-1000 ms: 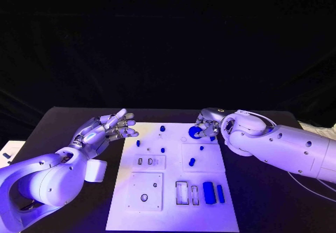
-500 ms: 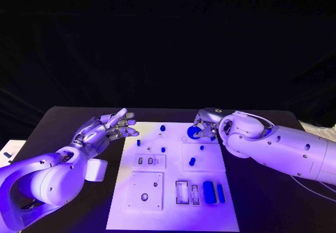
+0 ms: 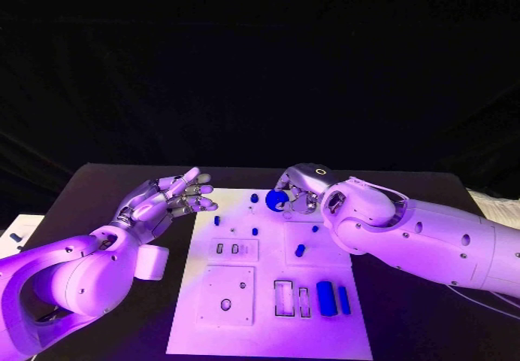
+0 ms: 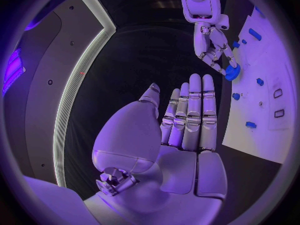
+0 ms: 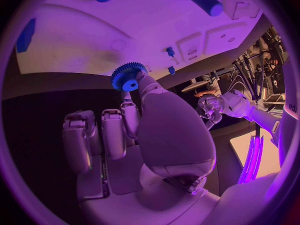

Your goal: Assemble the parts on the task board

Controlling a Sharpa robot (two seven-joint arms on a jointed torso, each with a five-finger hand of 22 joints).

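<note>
Gear (image 5: pixel 127 78) pinched only at right hand (image 3: pixel 298 188) fingertips, above task board (image 3: pixel 271 331); a thin grip, could slip or tilt during seating. Left hand (image 3: pixel 171 199) open, empty.

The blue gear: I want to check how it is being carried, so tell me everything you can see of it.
The blue gear is a small round wheel with fine teeth round its rim and a pale hole through its centre; it looks like plastic. The right hand holds it at its fingertips, above the far end of the task board, near a blue peg standing there. In the head view it shows as a blue disc partly hidden by the fingers. It does not touch the board.
</note>
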